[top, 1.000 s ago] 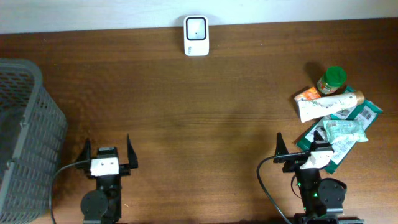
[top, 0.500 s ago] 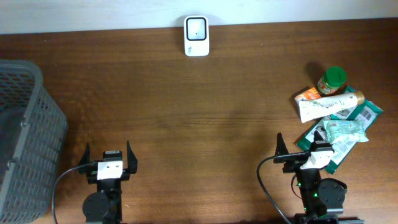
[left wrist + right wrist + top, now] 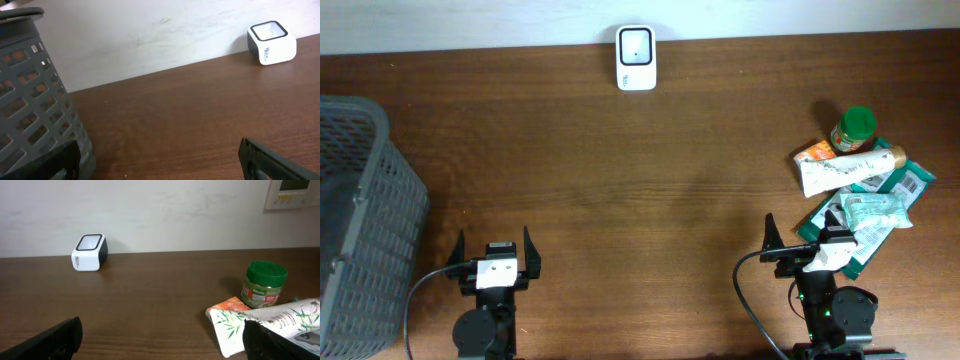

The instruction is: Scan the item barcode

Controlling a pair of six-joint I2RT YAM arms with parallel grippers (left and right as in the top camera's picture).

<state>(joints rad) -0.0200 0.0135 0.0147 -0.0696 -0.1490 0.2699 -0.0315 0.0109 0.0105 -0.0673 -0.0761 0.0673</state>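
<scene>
Work on the scan has not begun, in my judgement. The left end effector (image 3: 493,240) and the right end effector (image 3: 805,230) both stand spread wide and hold nothing. The pile of goods (image 3: 840,180) lies just ahead and to the right of the right end effector: a green-lidded glass jar (image 3: 854,130), a white tube with leaf print (image 3: 845,170) and green foil pouches (image 3: 876,208). The small white box scanner (image 3: 636,57) stands far ahead, between both. Picking one item, carrying it and showing its code are all left to do. No barcode is readable. I cannot tell whether the right end effector touches the pouches. The grey plastic basket (image 3: 360,200), left of the left end effector, is cut off.
</scene>
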